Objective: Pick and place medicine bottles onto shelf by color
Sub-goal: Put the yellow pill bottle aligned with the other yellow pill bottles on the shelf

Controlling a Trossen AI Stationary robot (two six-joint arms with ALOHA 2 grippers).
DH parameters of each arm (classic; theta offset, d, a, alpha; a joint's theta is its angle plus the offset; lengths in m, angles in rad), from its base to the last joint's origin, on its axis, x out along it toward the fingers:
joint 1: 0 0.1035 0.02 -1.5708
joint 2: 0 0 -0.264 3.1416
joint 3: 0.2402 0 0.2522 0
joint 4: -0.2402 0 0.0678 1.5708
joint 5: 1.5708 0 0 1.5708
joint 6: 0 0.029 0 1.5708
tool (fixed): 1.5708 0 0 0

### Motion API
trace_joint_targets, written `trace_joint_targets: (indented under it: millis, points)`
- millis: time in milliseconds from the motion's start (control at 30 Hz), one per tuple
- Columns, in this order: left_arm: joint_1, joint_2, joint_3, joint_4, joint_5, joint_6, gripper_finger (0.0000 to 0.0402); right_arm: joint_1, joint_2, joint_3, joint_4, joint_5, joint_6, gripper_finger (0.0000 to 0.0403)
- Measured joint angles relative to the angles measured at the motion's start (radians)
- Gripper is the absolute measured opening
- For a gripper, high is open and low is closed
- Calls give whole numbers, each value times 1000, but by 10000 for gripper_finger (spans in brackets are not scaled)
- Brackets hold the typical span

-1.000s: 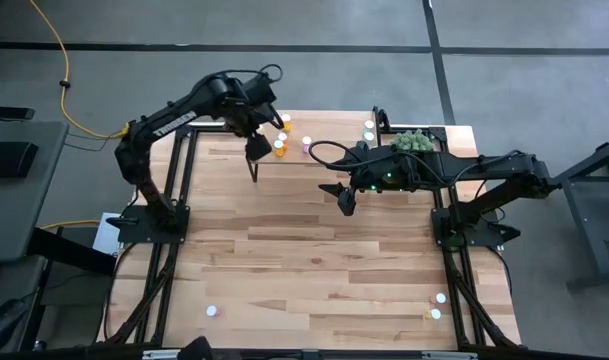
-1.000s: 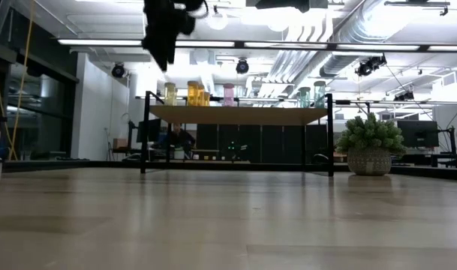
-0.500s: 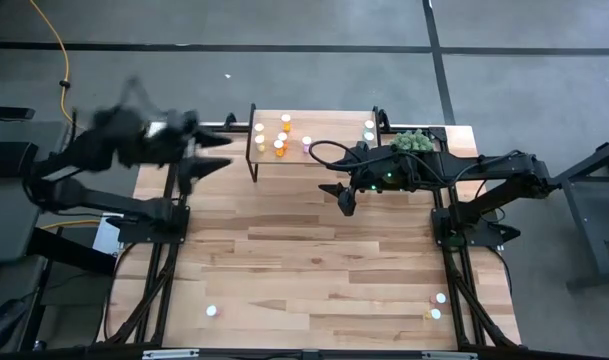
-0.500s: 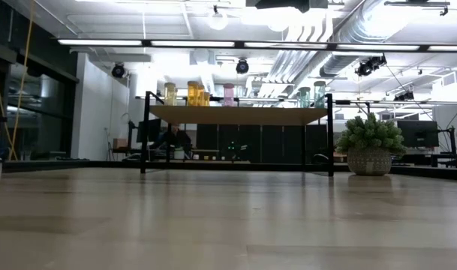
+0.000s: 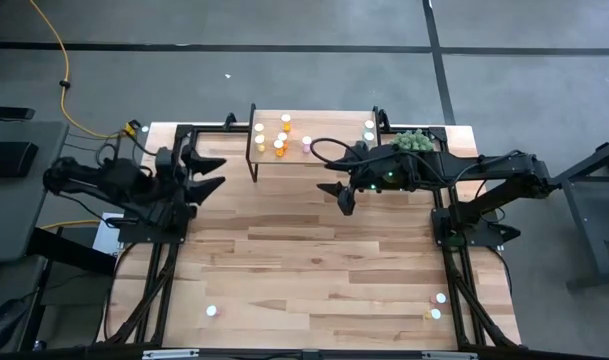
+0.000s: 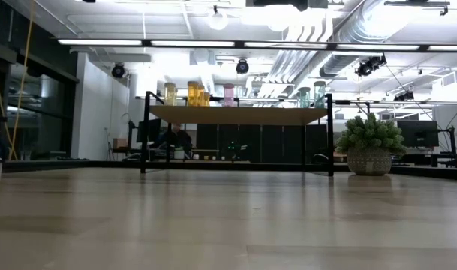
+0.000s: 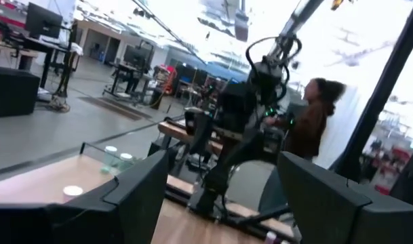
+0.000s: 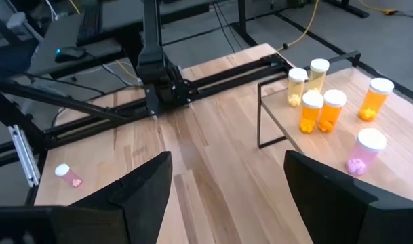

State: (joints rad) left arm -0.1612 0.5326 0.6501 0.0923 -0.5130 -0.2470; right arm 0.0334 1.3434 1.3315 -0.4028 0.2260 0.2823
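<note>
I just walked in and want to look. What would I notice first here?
Probably the little shelf at the table's far edge, with tiny yellow, orange and pink bottles standing on top. A fuzzy green plant sits beside it, and the right gripper hangs open in front of the shelf.

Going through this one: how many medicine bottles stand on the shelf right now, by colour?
On the shelf:
yellow bottles: 2
orange bottles: 3
pink bottle: 1
teal bottles: 2
Total: 8
</note>
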Motion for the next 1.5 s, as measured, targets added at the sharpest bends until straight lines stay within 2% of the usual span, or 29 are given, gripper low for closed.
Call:
trace_joint_targets:
  millis: [233, 300, 467, 567, 767, 867, 933, 1033, 1133, 1200, 1333, 1500]
  points:
    - [0, 43, 10, -9, 23, 113, 268, 0, 0, 1, 27, -2, 4, 275]
    - [0, 45, 10, -9, 44, 139, 268, 0, 0, 1, 27, -31, 29, 275]
    - [0, 46, 10, -14, 43, 154, 268, 1, -1, 5, 9, -205, 287, 275]
    - [0, 45, 11, -13, 23, 154, 268, 40, -1, 6, -115, -332, 477, 275]
    - [1, 50, 11, -17, 21, 154, 268, 283, 27, 1, -507, -442, 875, 275]
    - [1, 52, 11, -18, 21, 154, 268, 445, 60, -35, -575, -479, 1125, 275]
    - [1, 54, 11, -21, 21, 154, 268, 547, 80, -82, -542, -513, 1312, 275]
    - [1, 57, 11, -21, 21, 154, 268, 690, 98, -168, -399, -529, 1608, 275]
    - [1, 57, 11, -21, 22, 154, 268, 810, 102, -259, -274, -494, 1863, 275]
    - [1, 57, 11, -21, 22, 154, 268, 873, 102, -305, -271, -470, 1988, 275]
    - [1, 57, 11, -20, 22, 154, 268, 926, 102, -359, -324, -530, 2017, 275]
    - [1, 57, 11, -20, 22, 146, 268, 923, 102, -366, -415, -521, 2011, 275]
